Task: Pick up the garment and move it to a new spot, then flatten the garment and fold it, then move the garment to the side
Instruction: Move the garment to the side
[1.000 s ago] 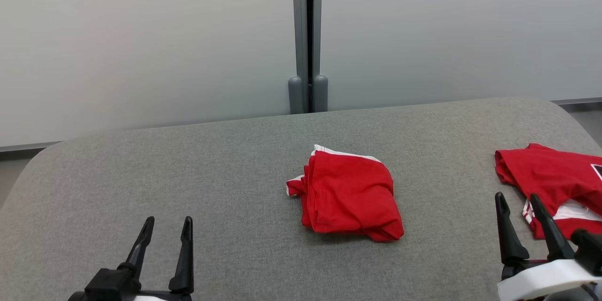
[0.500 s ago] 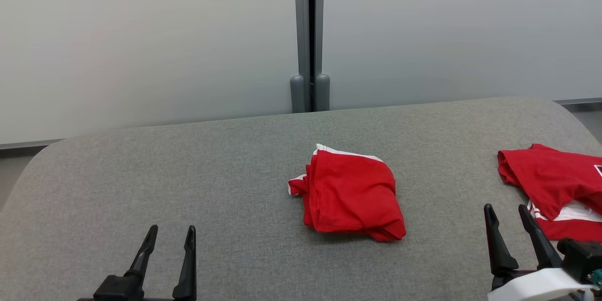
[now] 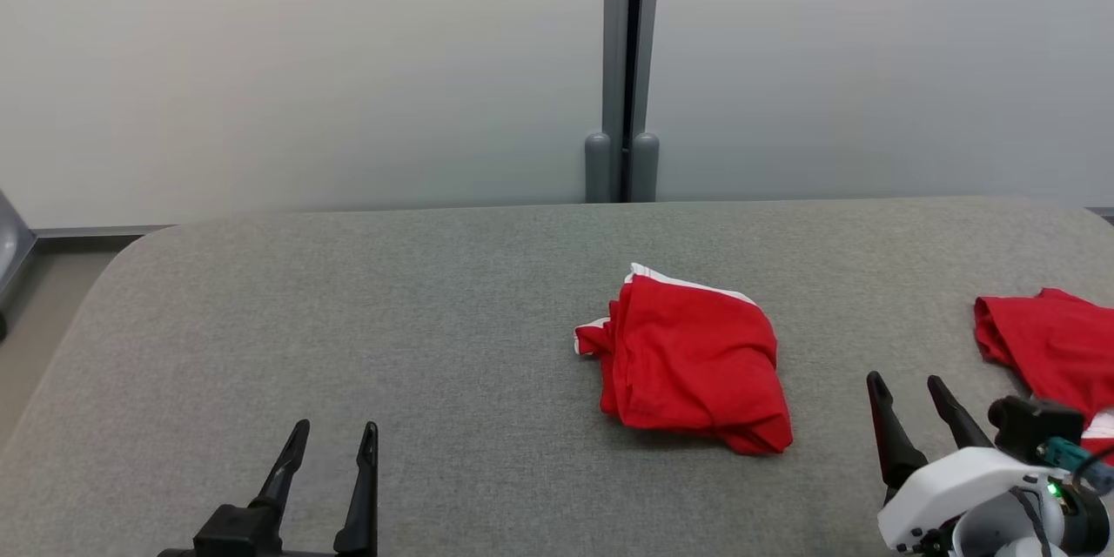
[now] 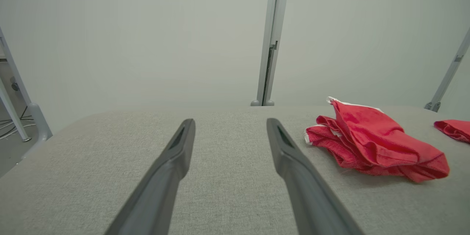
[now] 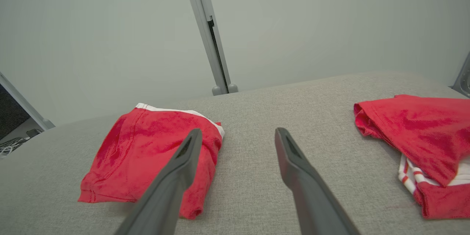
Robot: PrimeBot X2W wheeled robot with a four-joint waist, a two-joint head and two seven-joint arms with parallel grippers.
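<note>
Grey table (image 3: 348,322) | red garment (image 3: 692,365) centre | second red garment (image 3: 1044,339) far right | left tool (image 3: 337,426), right tool (image 3: 903,379) spread, empty

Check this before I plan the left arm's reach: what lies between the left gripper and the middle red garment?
Nothing but bare grey padded surface lies between the left gripper and the middle red garment, as the head view shows.

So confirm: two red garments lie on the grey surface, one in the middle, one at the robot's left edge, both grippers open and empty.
Wrong side: the head view shows the second garment at the robot's right edge of the grey surface, by the right gripper. The rest holds: middle garment in place, left gripper and right both open and empty.
</note>
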